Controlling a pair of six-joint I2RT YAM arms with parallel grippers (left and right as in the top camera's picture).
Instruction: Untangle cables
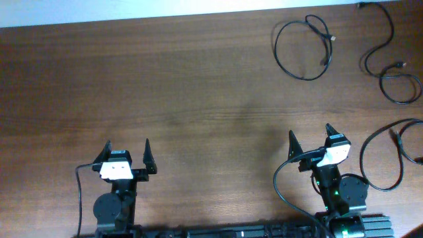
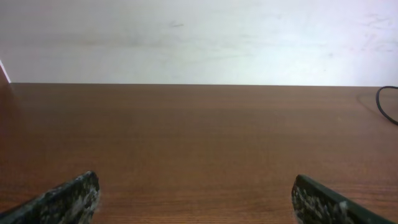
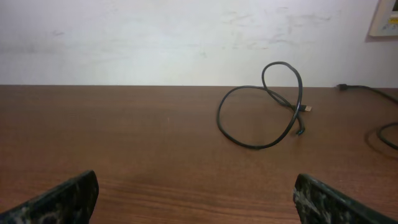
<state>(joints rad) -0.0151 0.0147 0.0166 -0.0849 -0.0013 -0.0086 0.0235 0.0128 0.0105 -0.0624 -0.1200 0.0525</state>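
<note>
Overhead: cables (image 1: 276, 47) lay as separate loops at the far right of the wooden table (image 1: 165, 99); left gripper (image 1: 127, 149) and right gripper (image 1: 309, 130) stood open, empty. Left wrist: wood ran to a scuffed white wall (image 2: 199, 37). Right wrist: one loop lay before it.

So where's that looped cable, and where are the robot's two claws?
looped cable (image 3: 218, 118), right wrist view, loop's left curve.
left claw (image 1: 127, 144), overhead view, midway between its fingertips.
right claw (image 1: 310, 131), overhead view, midway between its fingertips.
</note>
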